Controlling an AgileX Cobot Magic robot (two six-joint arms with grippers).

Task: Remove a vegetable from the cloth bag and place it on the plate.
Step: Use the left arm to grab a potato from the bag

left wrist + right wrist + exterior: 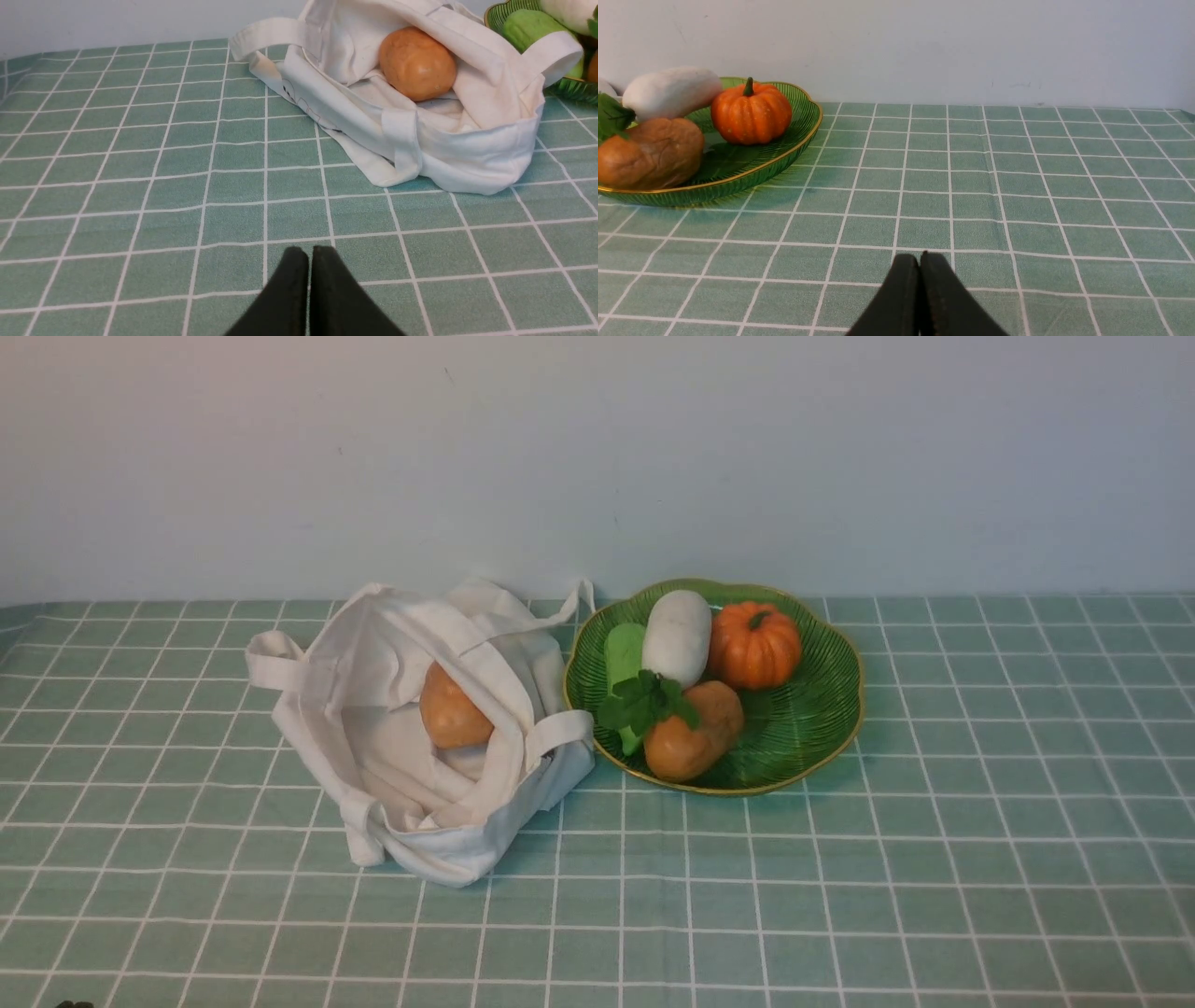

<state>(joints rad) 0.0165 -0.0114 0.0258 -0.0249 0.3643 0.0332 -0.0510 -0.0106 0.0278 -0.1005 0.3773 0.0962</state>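
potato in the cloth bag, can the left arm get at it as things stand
Probably yes: the mouth of the cloth bag gapes open and the potato shows inside. But a fold of cloth overlaps one side, and the left gripper is shut, so it would likely need opening first.
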